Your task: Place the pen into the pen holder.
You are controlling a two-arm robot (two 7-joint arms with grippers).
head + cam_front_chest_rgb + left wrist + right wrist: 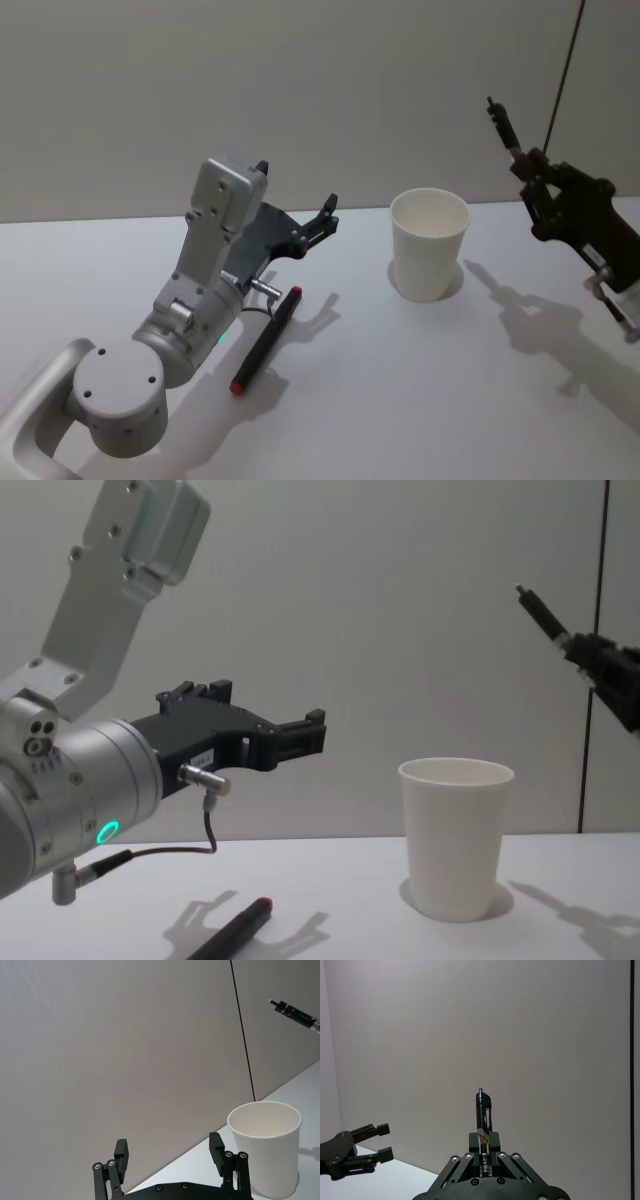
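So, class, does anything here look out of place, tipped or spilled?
Nothing spilled or damaged. The paper cup stands upright. One red-ended pen lies loose on the table under the open left pincer; the right pincer holds a second pen aloft, right of the cup.

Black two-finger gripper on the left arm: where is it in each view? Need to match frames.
Head view: left gripper left of centre, open, left of the white paper cup.
Left wrist view: the arm's own, in the foreground, cup just beyond one finger.
Right wrist view: farther off, over the white table.
Chest view: left of centre, higher than the cup's rim.
Shared landmark: the thin dark line down the wall.
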